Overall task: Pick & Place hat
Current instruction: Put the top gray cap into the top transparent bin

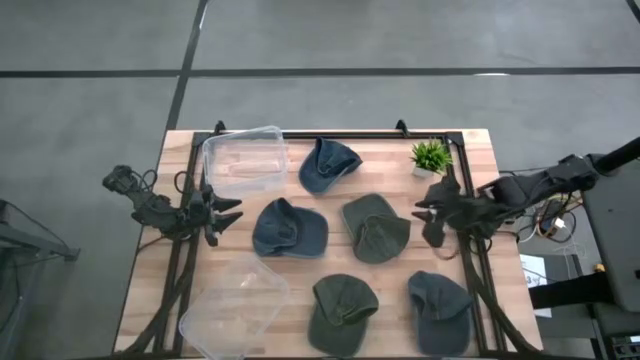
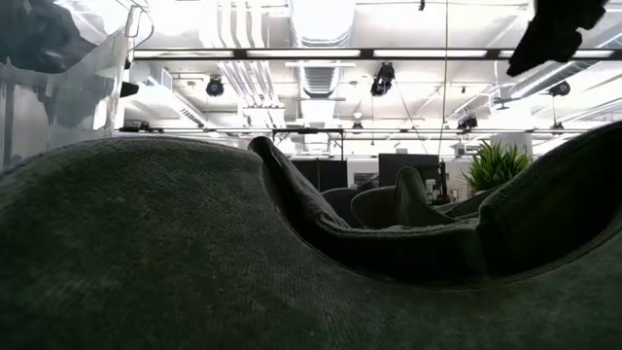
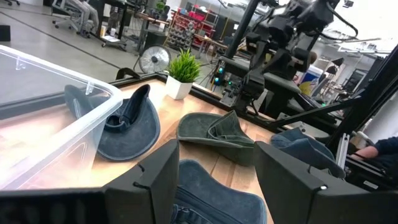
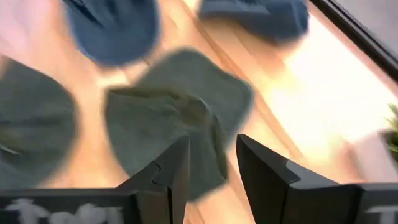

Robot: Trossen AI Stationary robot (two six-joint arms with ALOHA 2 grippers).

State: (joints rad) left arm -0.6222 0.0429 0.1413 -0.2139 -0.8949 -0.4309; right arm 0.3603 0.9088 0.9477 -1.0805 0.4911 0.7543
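Several hats lie on the wooden table. Two are dark green (image 1: 375,226) (image 1: 342,312) and three are blue (image 1: 328,165) (image 1: 288,228) (image 1: 440,310). My left gripper (image 1: 234,212) stands open at the table's left, pointing level at the middle blue hat (image 3: 211,199), whose near part shows below its fingers (image 3: 163,177). My right gripper (image 1: 424,213) hangs open above the right edge of the middle green hat (image 4: 168,118), slanting down at it, with nothing between its fingers (image 4: 264,171). Each hat rests on the table by its brim and crown.
One clear plastic bin (image 1: 245,160) stands at the far left and another (image 1: 235,305) at the near left. A small potted plant (image 1: 430,157) stands at the far right. Black frame rails (image 1: 470,250) run along the table's sides. A green hat (image 2: 243,253) fills the low view.
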